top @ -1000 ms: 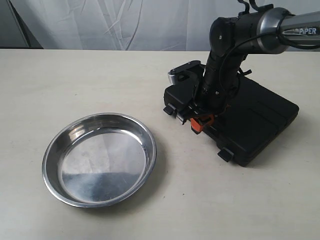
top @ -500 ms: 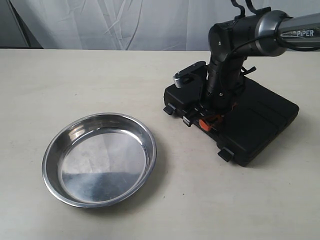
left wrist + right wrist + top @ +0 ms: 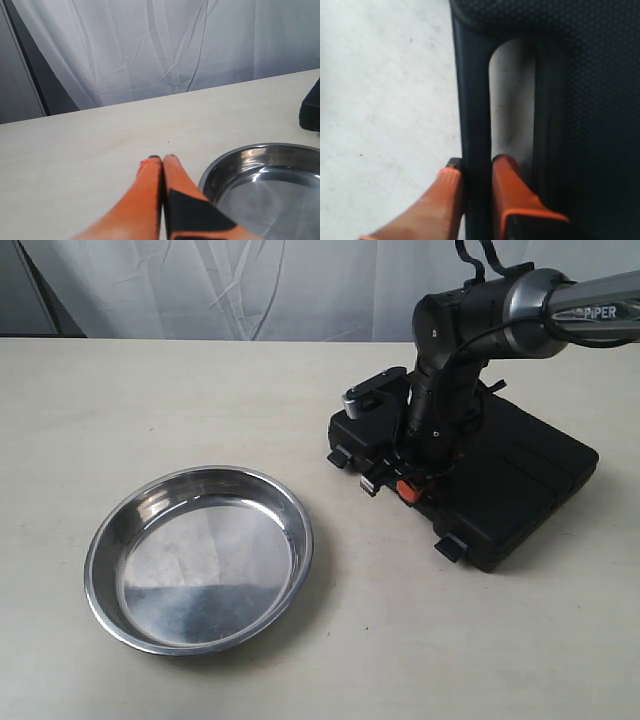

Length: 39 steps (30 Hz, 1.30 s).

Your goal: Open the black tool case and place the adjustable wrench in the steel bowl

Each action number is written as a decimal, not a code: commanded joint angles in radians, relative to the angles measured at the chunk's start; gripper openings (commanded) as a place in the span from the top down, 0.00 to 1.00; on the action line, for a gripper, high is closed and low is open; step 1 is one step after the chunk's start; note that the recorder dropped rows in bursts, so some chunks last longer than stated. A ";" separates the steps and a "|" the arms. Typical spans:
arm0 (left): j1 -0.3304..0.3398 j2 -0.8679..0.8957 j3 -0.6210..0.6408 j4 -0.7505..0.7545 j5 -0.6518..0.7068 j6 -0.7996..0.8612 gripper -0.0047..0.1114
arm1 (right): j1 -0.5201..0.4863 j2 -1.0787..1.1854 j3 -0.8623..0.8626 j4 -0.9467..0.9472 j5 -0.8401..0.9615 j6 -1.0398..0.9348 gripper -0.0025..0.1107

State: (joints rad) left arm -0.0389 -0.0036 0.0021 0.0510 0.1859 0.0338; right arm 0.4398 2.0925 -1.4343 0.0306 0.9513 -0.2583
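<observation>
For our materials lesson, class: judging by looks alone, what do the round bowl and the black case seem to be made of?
The steel bowl looks like polished metal, likely stainless steel: it has mirror-like reflections and a rolled rim. The black tool case is probably moulded plastic with a matte finish: the right wrist view shows a fine dotted texture.

I look out over a pale beige table (image 3: 150,380), faintly speckled. Behind its far edge hangs a creased white curtain (image 3: 250,285), and a grey panel (image 3: 12,290) stands far left.
</observation>
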 commanded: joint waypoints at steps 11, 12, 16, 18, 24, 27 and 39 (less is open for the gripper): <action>-0.004 0.004 -0.002 -0.004 -0.006 -0.004 0.96 | -0.008 -0.118 0.003 0.001 0.011 0.000 0.98; -0.004 0.004 -0.002 -0.004 -0.006 -0.004 0.96 | -0.008 -0.133 0.003 0.001 0.013 0.000 0.98; -0.004 0.004 -0.002 -0.004 -0.006 -0.004 0.96 | -0.008 -0.193 0.003 -0.007 0.040 0.000 0.98; -0.004 0.004 -0.002 -0.004 -0.006 -0.004 0.96 | -0.008 -0.234 0.003 -0.014 0.041 0.000 0.99; -0.004 0.004 -0.002 -0.004 -0.006 -0.004 0.96 | -0.010 -0.365 0.003 -0.102 0.022 0.011 0.99; -0.004 0.004 -0.002 -0.004 -0.006 -0.004 0.96 | -0.010 -0.426 0.003 -0.215 0.003 0.066 0.99; -0.004 0.004 -0.002 -0.004 -0.006 -0.004 0.96 | -0.118 -0.424 0.003 -0.642 -0.021 0.231 0.99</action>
State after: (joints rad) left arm -0.0389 -0.0036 0.0021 0.0510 0.1859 0.0338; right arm 0.3647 1.6485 -1.4286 -0.5571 0.9382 -0.0440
